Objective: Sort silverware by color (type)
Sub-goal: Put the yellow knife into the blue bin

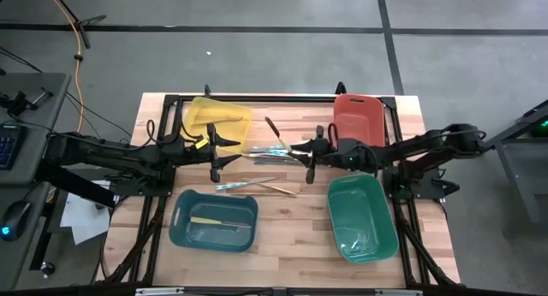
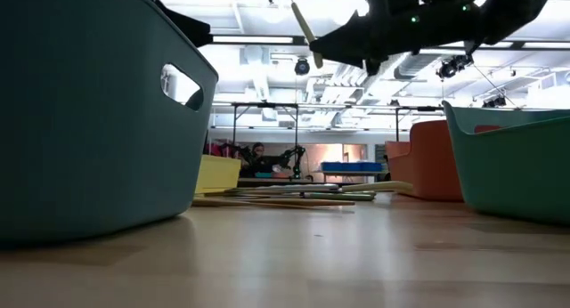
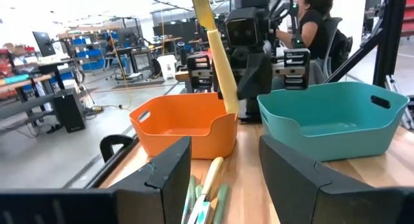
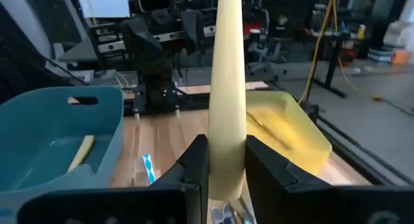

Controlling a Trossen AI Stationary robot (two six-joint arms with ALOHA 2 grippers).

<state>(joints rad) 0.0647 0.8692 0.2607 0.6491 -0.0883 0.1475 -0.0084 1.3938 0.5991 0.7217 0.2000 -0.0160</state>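
While gripped, cream utensil (image 4: pixel 226 94) upright.

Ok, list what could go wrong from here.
The right gripper pinches the cream utensil only at one end, so it could swing or slip. The left gripper hangs open close by over the utensil pile; the arms might collide. A drop could land outside the yellow bin.

Table (image 1: pixel 291 236): pale wood planks, matt. Four bins (image 1: pixel 213 221): smooth plastic, slight sheen. Held cream utensil (image 4: pixel 226 88): matt. Loose silverware (image 1: pixel 257 150): some shiny metal.
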